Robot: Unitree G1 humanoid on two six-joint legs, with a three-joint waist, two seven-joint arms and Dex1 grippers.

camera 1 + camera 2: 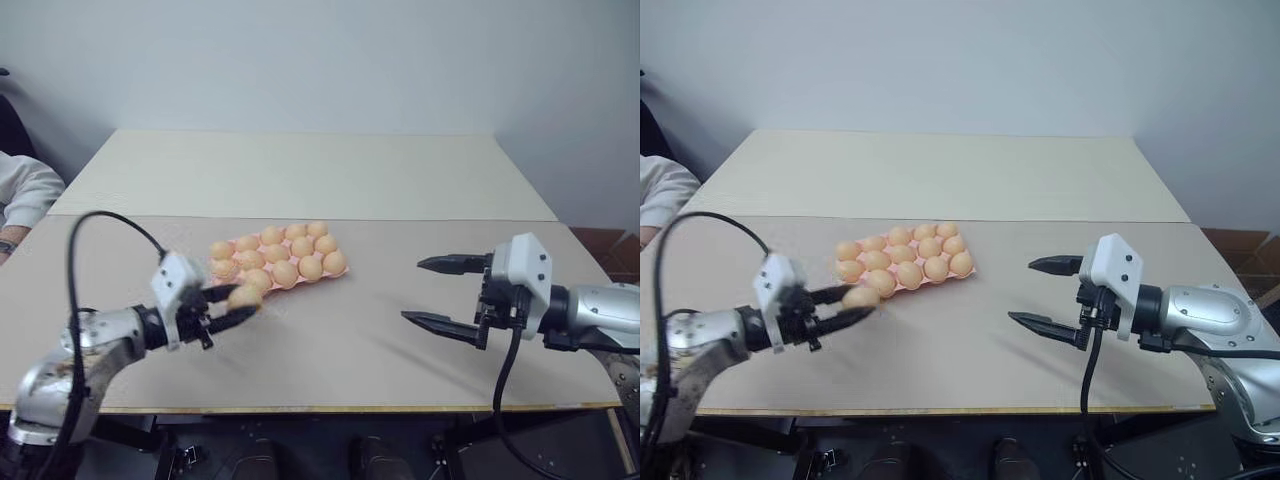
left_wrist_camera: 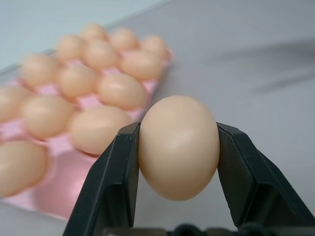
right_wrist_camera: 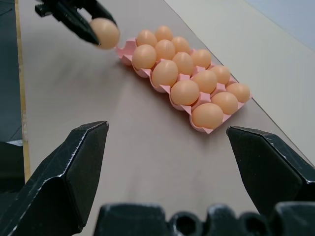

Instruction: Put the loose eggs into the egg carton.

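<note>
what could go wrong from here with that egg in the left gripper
The egg is pinched by its smooth rounded sides between the left gripper's two thin fingers, above the table, so it could slip out and roll or crack.

The pink carton looks nearly full, with an open cup at the corner nearest that gripper. Lowering into it risks bumping the neighbouring eggs or shoving the light carton.

Even, soft light; faint shadows on bench (image 1: 330,340). Left wrist view: egg carton (image 2: 64,162) behind defocused.
</note>
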